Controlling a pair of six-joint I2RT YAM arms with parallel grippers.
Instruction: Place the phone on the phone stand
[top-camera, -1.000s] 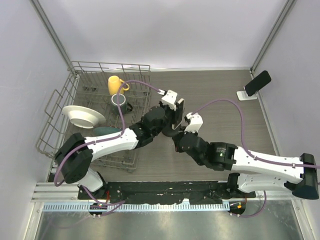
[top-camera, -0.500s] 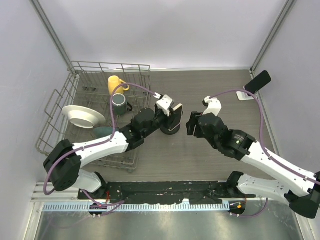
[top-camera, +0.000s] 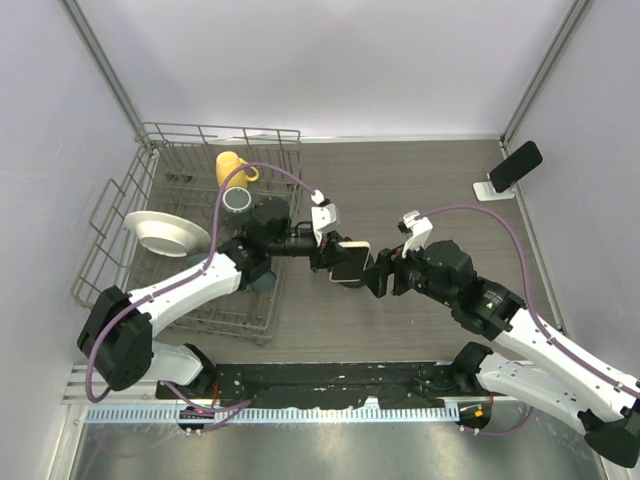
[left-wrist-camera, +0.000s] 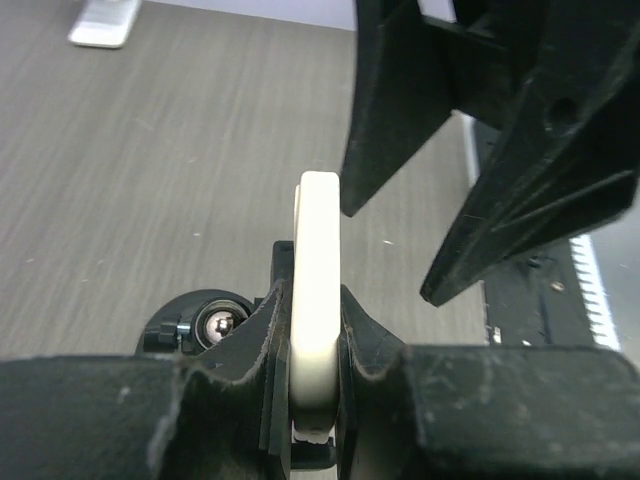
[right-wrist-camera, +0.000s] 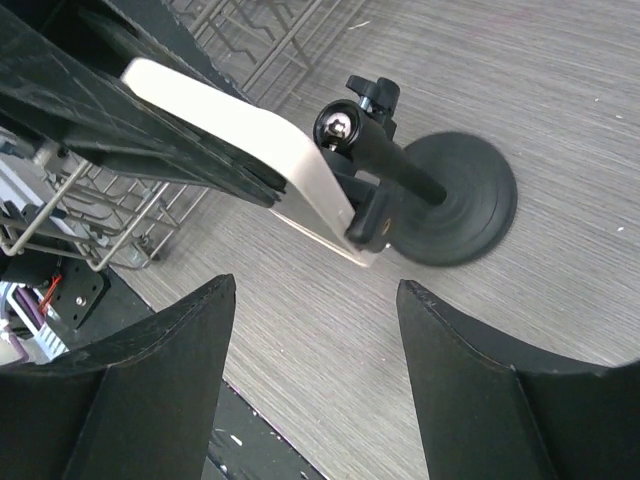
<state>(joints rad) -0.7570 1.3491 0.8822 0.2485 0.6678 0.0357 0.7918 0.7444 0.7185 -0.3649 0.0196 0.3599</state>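
- The left gripper (top-camera: 332, 256) is clenched on the cream phone (left-wrist-camera: 316, 240). Its 2 fingers (left-wrist-camera: 240, 370) press the phone's flat faces, and the thin edge shows between them in the wrist view.
- The phone is held tilted above the table (top-camera: 430, 180), near its middle and just right of the rack (top-camera: 150, 150). Its free end points toward the right gripper.
- A black mount (right-wrist-camera: 462, 212) stands under the phone, with a round base flat on the table and a knobbed joint on a short arm. The phone touches the mount's clamp head, but I cannot tell whether it is seated there.
- The right gripper (right-wrist-camera: 315, 300) is released – its 2 fingers stand wide apart and hold nothing. It faces the phone's free end with a small gap between them.
- The white stand (top-camera: 490, 188) sits at the far right corner of the table, well apart from both grippers and the cream phone.
- A black phone (top-camera: 516, 165) leans on that stand, tilted back.
- The wire rack fills the left side of the table and holds 1 yellow mug (top-camera: 230, 167) near its far end, with 1 grey mug (top-camera: 238, 200) just nearer.
- 1 white bowl (top-camera: 165, 233) rests at the rack's left side.
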